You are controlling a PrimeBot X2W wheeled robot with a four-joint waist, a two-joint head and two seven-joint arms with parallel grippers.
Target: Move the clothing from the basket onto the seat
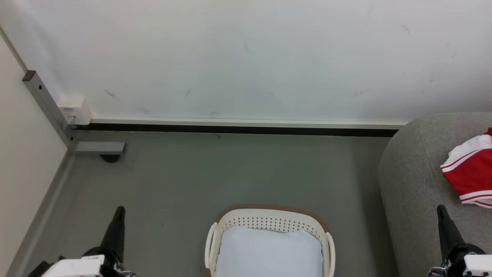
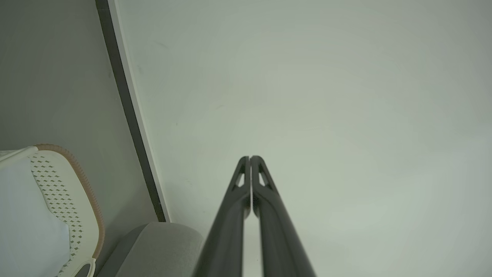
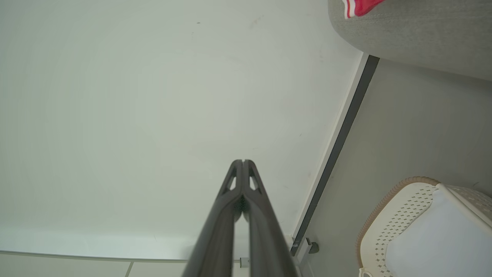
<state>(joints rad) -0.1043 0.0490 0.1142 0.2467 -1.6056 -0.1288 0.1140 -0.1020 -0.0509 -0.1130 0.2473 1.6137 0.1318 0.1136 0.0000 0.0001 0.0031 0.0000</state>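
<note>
At 3 o'clock in the head view, the seat [image 1: 419,184]: grey, woven, rounded corner turned toward 10 o'clock, running off the frame at 3 and 5. At 6 o'clock, near the seat with a strip of floor [image 1: 357,223] between, the basket [image 1: 269,222]: cream, perforated, brown-rimmed, open side up, long axis apparently along 12–6 but cut off at the bottom edge. Inside it, the pad [image 1: 269,250], pale and flat, covering the visible part of the bottom. On the seat at 3 o'clock, the clothing [image 1: 471,173]: red with white striped trim, crumpled, cut by the frame edge, so full outline impossible to tell. Visible part lying roughly along 12–6, broad white band toward 11, striped hem toward 5. Judged soft, light and limp, likely a slick sports knit: no stiffness to lever on, nothing to break, prone to slip from a shallow pinch and to drape and trail once lifted. Best taken at a raised fold or along the thicker trimmed edge, gathering several layers rather than one. Already on the seat as asked, so probably little left beyond a check of the basket's hidden near end. Smallest: left fingers [image 2: 238,204] at 7 o'clock and right fingers [image 3: 228,207] at 5 o'clock, each pair pressed together tip to tip, holding nothing, pointing toward 12. Right pair near the clothing, on its 7 o'clock side.
</note>
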